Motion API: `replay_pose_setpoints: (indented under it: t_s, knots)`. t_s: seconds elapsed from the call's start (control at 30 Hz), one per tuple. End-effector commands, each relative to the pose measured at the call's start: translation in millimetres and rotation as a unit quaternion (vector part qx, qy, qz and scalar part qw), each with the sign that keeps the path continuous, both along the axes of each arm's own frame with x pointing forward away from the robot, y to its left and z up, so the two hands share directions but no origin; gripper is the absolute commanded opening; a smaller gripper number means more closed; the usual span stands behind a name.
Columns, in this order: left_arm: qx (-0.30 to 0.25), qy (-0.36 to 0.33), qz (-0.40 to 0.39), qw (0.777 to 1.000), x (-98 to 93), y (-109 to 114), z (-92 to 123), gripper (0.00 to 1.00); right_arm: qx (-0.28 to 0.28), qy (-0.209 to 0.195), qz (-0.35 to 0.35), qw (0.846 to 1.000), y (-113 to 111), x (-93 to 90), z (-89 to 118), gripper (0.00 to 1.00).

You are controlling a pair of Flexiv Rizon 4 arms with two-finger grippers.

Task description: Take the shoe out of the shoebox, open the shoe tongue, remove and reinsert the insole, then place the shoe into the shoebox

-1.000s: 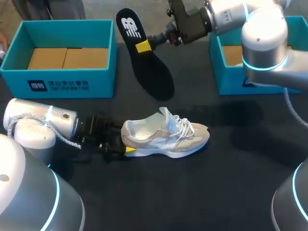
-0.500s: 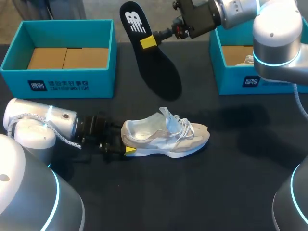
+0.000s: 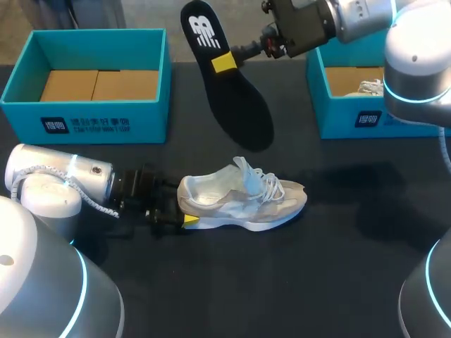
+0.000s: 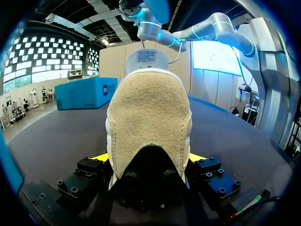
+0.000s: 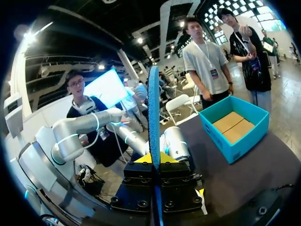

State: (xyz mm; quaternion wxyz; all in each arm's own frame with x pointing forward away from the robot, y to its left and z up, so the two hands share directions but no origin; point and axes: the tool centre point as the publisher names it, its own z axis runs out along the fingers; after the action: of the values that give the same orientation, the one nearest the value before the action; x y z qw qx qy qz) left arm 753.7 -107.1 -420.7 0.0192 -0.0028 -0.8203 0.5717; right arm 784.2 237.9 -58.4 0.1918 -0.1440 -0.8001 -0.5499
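the shoe (image 3: 243, 201) lies crosswise, toe pointing right, heel clamped in the left gripper (image 3: 180, 209). beyond the shoe, the right gripper (image 3: 225, 62) pinches the insole (image 3: 236, 105) aloft, its toe slanting down toward the shoe.

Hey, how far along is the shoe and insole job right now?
Done: the white and beige sneaker is out on the black table, heel clamped by the left gripper, and its black foam insole is out. In hand: the right gripper holds that insole in the air. Left: reinsert it, then put the sneaker into a teal cardboard shoebox.
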Motion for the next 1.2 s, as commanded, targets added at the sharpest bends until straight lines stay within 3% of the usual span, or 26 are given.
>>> replay_pose_setpoints:
  t_s: [0.03,0.33,0.63,1.2]
  knots:
    - [0.000,-0.001,0.001,1.000,-1.3,0.4,-2.6,0.00,-0.001,0.000,-0.001,1.000,0.1,-0.9,-0.4,0.00]
    - [0.000,-0.001,0.001,1.000,-1.3,0.4,-2.6,0.00,0.001,0.006,-0.004,1.000,-6.8,-3.3,2.8,0.00]
    - [0.000,-0.001,0.001,1.000,-1.3,0.4,-2.6,0.00,0.022,0.018,-0.048,0.998,-38.1,-25.6,19.3,0.00]
    - [0.000,-0.001,0.001,1.000,-1.3,0.4,-2.6,0.00,0.041,0.008,-0.090,0.995,-51.1,-59.8,38.5,0.00]
